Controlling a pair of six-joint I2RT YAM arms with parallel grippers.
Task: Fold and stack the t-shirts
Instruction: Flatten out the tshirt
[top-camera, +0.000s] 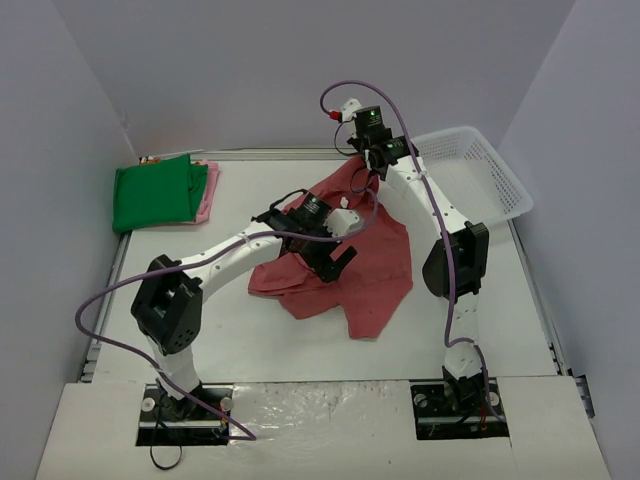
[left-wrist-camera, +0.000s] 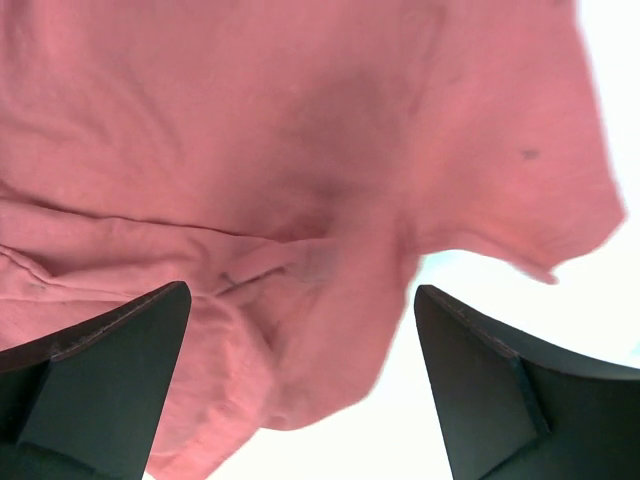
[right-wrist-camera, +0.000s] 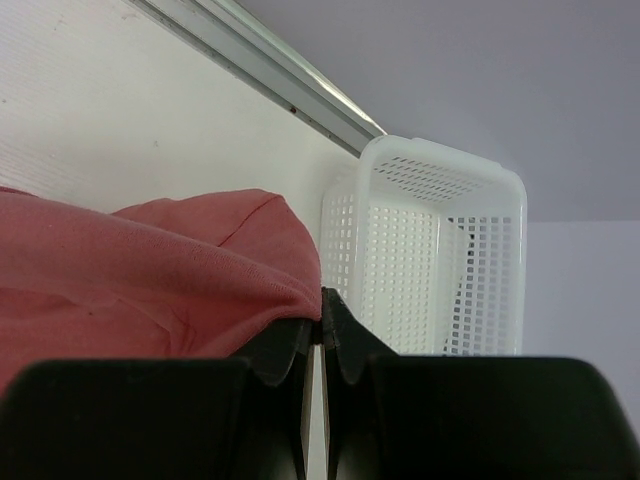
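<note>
The dusty-red t-shirt (top-camera: 375, 275) lies rumpled across the middle of the worktop (top-camera: 250, 335), not yet spread or folded. The right gripper (top-camera: 360, 163) is pinched tight on the shirt's far edge and holds that part raised off the surface. Its wrist view shows the cloth caught between the closed jaws, with the white mesh basket (top-camera: 500, 180) just beyond. Lifting one edge like this probably lets the bunched fabric hang and separate, so that a second hold can be found and the shirt pulled flat.

The left gripper (top-camera: 338, 262) hovers low over the middle of the same shirt with its jaws spread wide, holding nothing. Its wrist camera looks down on creased red cloth with a seam or hem running between the two fingers, and a sleeve-like flap off to one side. Its position suggests it is lining up to take hold of a fold or hem opposite the right gripper's hold.

At the far left corner, the green t-shirt (top-camera: 155, 195) sits folded on top of the pale pink t-shirt (top-camera: 208, 188), whose edge peeks out on the right. That looks like the stack begun, kept well apart from the working area, so the red shirt appears to be the last one to fold and add.
</note>
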